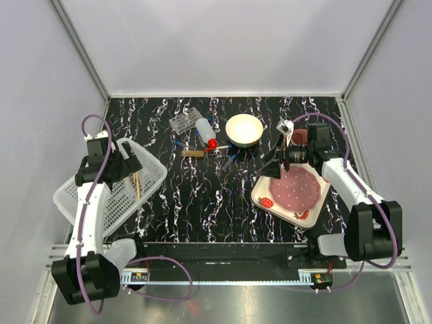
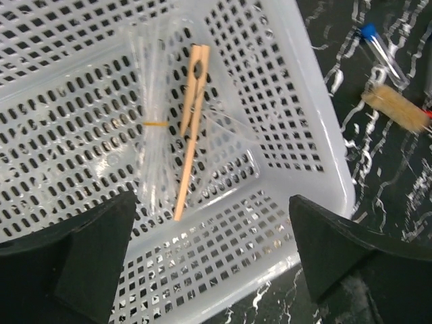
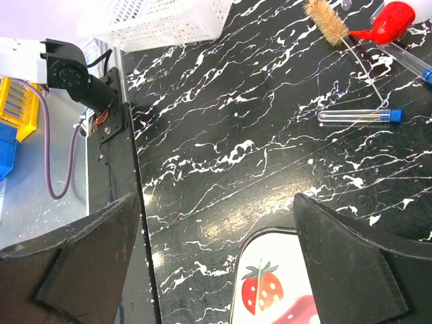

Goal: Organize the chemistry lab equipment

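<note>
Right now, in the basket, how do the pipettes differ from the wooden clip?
The pipettes are clear; the wooden clip is opaque tan. The pipettes are several, bundled by a yellow band; the clip is a single piece. The clip also looks thicker than any one pipette. Both lie lengthwise, side by side, in the white basket.

Top cam: high behind me, looking down on the whole table [image 1: 202,202]. Left wrist: close above white basket [image 2: 331,135]. Right wrist: low, facing across toward it (all 3 share it).
</note>
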You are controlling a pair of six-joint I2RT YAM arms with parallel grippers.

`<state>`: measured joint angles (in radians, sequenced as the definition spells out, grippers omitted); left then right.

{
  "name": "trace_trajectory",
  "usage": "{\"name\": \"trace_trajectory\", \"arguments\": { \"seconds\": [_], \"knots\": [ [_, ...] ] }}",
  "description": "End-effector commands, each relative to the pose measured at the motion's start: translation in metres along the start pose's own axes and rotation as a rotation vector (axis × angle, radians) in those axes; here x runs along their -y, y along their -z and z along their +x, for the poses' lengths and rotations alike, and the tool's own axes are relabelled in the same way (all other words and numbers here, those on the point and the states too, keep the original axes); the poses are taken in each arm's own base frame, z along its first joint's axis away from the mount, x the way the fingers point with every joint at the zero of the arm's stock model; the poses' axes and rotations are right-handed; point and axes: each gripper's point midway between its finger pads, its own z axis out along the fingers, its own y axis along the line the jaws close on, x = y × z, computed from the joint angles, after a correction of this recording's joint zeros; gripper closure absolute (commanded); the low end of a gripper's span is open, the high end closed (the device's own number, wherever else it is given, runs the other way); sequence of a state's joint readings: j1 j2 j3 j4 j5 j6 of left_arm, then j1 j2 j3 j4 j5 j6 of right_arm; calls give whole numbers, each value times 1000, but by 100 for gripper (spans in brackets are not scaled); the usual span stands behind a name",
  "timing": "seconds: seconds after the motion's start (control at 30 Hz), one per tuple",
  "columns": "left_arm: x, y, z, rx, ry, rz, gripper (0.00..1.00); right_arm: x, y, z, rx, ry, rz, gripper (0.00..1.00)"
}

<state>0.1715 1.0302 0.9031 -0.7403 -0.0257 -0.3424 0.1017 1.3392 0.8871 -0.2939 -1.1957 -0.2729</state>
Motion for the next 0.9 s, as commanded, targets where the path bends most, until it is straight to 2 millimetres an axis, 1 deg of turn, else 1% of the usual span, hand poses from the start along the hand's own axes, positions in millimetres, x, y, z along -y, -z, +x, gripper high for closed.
{"name": "trace_trajectory", "arguments": {
  "seconds": [0.0,0.03,0.1,0.13,0.17,0.2,0.23,0.27,0.3,0.33,0.37,0.4,0.43,0.47,0.53,0.57,0.67,0.7,0.8,0.87],
  "knots": [
    [22,15,-3,63,-36,156,1,-2,5,-7,-3,59,15,0],
    [27,17,1,58,-51,193,1,-1,6,-3,-20,57,24,0],
    [34,25,0,85,-69,244,1,1,7,-4,-42,77,30,0],
    [36,27,0,93,-73,256,1,2,10,4,-82,99,38,0],
    [38,31,-2,106,-77,273,1,6,12,-3,-98,128,44,0],
    [40,32,-3,119,-82,286,1,7,13,-2,-124,142,47,0],
    [44,32,-1,112,-85,311,1,7,18,7,-183,153,48,0],
    [46,33,0,113,-85,322,1,13,19,-2,-205,173,52,0],
    [48,34,0,119,-88,339,1,14,21,-2,-232,182,48,0],
    [48,32,4,116,-81,342,1,11,26,5,-285,180,37,0],
    [49,33,4,123,-82,349,1,17,26,-4,-303,192,35,0],
    [51,35,2,139,-85,365,1,13,27,-1,-335,163,20,0],
    [51,34,5,135,-84,368,1,16,28,-2,-356,180,20,0],
    [51,34,5,140,-84,372,1,18,25,-8,-367,192,15,0],
    [52,35,4,149,-88,381,1,20,24,-8,-400,192,22,0],
    [53,36,4,151,-89,383,1,20,21,-11,-410,205,23,0],
    [54,35,4,152,-95,394,1,18,9,-9,-453,224,30,0],
    [56,36,5,146,-100,406,1,15,1,-10,-457,226,28,0],
    [60,35,7,137,-107,427,1,7,-9,-12,-440,200,12,0],
    [61,36,7,136,-109,439,1,1,-15,-9,-440,191,-7,0]
  ]
}}
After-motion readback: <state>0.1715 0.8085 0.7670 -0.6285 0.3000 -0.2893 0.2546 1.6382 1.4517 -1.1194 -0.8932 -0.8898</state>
